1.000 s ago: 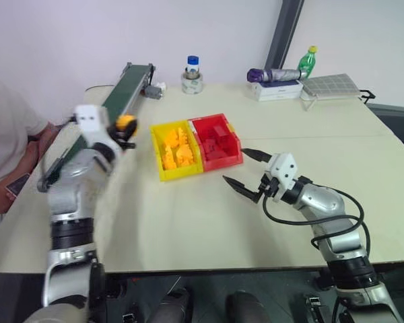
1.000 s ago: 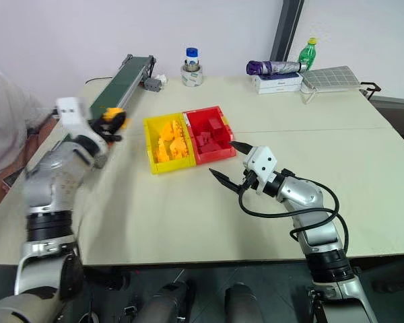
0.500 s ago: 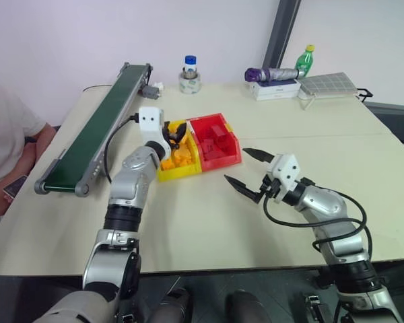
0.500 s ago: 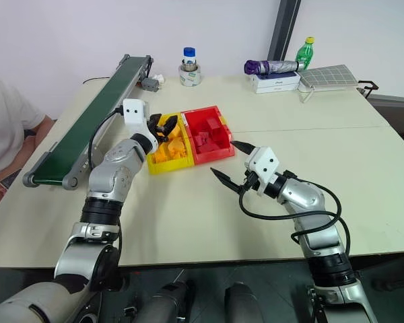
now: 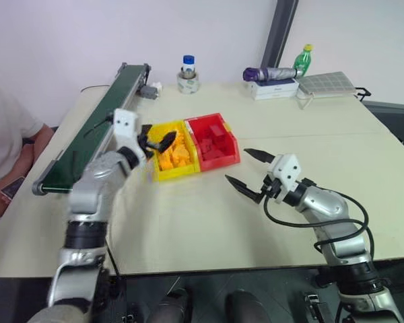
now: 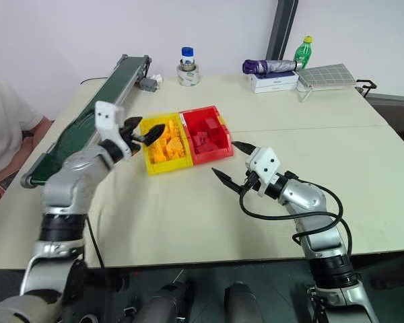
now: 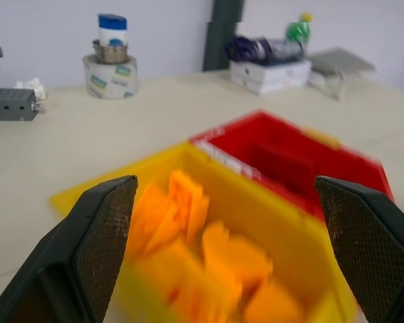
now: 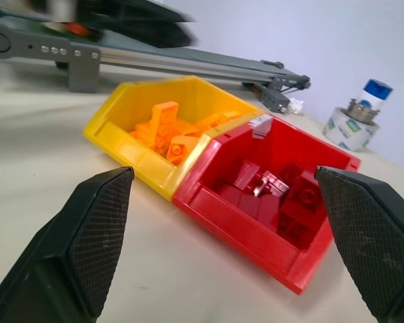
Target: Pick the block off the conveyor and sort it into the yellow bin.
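Head stereo overhead; wrist views near bins (image 8: 188, 175)

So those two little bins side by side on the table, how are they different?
The yellow bin holds orange bricks; the red bin holds red ones. The yellow bin sits nearer the conveyor; the red bin sits on its far side from the belt. The left gripper hangs open at the yellow bin; the right gripper is open, short of the red bin. Both look the same shape and size, and they touch.
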Available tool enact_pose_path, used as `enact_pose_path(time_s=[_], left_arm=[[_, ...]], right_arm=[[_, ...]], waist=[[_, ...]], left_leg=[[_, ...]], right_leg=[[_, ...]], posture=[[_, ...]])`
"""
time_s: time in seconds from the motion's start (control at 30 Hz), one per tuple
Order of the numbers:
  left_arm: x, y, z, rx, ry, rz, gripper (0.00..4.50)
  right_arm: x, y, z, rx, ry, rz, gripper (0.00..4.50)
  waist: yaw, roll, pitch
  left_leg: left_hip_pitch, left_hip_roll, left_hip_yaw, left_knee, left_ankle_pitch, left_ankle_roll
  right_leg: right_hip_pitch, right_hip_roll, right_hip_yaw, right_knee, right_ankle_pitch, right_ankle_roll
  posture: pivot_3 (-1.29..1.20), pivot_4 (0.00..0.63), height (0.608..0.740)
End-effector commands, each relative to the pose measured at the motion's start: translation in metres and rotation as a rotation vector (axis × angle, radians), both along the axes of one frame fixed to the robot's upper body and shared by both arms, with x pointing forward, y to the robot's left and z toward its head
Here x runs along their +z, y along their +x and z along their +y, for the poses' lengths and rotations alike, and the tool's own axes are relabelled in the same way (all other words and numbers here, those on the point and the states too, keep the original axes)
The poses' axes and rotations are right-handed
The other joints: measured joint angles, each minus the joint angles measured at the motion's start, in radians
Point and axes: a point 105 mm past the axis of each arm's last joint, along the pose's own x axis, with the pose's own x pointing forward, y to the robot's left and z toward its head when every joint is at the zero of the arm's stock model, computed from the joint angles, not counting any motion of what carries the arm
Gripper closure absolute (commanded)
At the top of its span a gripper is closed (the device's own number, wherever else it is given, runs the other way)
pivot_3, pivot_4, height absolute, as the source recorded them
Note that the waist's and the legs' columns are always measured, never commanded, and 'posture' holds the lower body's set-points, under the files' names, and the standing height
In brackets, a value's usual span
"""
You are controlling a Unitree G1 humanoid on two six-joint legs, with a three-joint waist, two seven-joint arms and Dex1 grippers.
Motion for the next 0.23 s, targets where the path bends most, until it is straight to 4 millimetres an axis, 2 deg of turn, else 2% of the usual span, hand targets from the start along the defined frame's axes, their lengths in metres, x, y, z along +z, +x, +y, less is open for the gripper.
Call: enact_pose_path(time_s=[0.03, 0.13, 0.23], left_arm=[[-0.004, -0.029, 0.004, -0.083, 0.048, 0.015, 0.08], [-0.013, -0.052, 0.011, -0.145, 0.127, 0.003, 0.08], [-0.008, -0.046, 0.035, -0.072, 0.158, -0.018, 0.08]], right_arm=[[0.014, -0.001, 0.002, 0.022, 0.002, -0.053, 0.00], [0.014, -0.001, 0.002, 0.030, -0.002, -0.054, 0.00], [0.013, -0.001, 0.002, 0.030, 0.004, -0.054, 0.00]], waist=[[0.004, 0.000, 0.000], [0.006, 0.000, 0.000], [0.014, 0.000, 0.000]], left_leg=[[0.000, 0.000, 0.000, 0.000, -0.001, -0.001], [0.000, 0.000, 0.000, 0.000, -0.001, -0.002], [0.000, 0.000, -0.001, -0.001, -0.001, -0.002]], right_leg=[[0.000, 0.000, 0.000, 0.000, 0.000, 0.000], [0.001, 0.000, 0.000, -0.002, -0.002, -0.004], [0.000, 0.000, 0.000, -0.002, -0.002, -0.005]], posture=[[0.00, 0.150, 0.740], [0.00, 0.150, 0.740], [0.00, 0.150, 0.740]])
